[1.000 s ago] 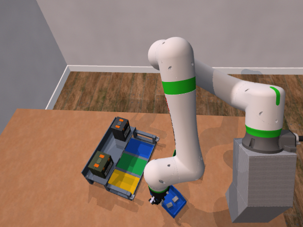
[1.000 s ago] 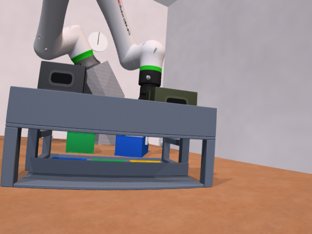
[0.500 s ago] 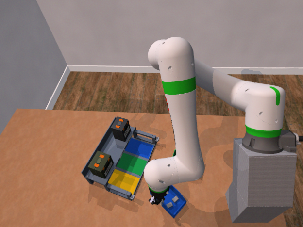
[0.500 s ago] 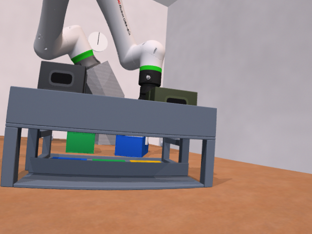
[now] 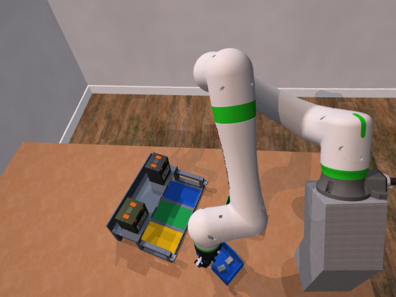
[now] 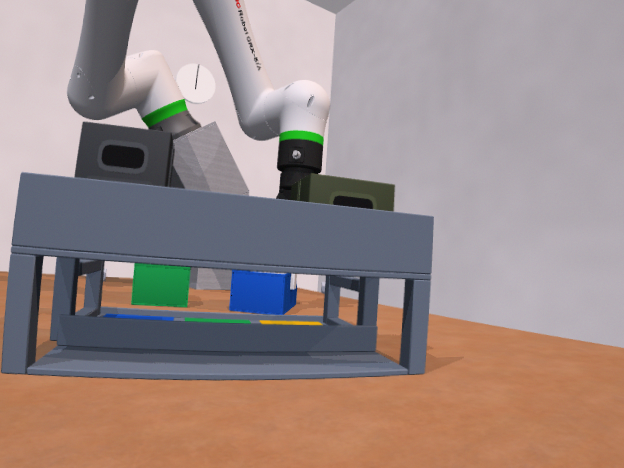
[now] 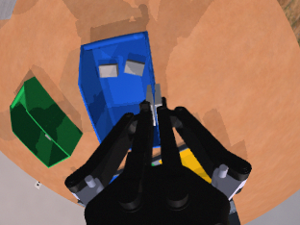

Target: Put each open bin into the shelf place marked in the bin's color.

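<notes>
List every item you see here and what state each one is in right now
Gripper: shut on the blue bin's wall.
Blue bin: on the table, two gray parts inside.
Green bin: on the table, not gripped.
Shelf: blue, green and yellow places all unfilled.
Two dark boxes: on the shelf's top.

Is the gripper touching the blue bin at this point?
Touching. In the wrist view the gripper has its two fingers pinched nearly together on the thin side wall of the blue bin, so it is shut on that wall.
</notes>
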### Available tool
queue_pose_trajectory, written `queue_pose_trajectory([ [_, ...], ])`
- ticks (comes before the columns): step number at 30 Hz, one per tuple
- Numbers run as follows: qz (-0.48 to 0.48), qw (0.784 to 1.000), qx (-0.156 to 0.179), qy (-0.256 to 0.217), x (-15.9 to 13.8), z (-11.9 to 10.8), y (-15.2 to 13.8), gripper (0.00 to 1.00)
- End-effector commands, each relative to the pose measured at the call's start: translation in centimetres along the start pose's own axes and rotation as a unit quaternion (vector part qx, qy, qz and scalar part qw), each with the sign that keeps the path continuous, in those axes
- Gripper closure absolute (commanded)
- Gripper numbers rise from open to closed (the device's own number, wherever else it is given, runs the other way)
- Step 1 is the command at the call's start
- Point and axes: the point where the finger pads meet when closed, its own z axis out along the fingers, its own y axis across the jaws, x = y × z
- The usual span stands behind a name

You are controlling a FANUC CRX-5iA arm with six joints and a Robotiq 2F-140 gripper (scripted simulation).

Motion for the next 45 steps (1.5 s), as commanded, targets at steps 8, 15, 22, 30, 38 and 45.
queue_pose_trajectory([
  [8,0.000,1.000,0.000,0.000,0.0,-0.7,0.0,1.00],
  [15,0.000,1.000,0.000,0.000,0.0,-1.2,0.0,1.00],
  [22,0.000,1.000,0.000,0.000,0.0,-2.1,0.0,1.00],
  [30,0.000,1.000,0.000,0.000,0.0,-2.6,0.0,1.00],
  [38,0.000,1.000,0.000,0.000,0.0,-2.9,0.0,1.00],
  [45,0.000,1.000,0.000,0.000,0.0,-3.0,0.0,1.00],
])
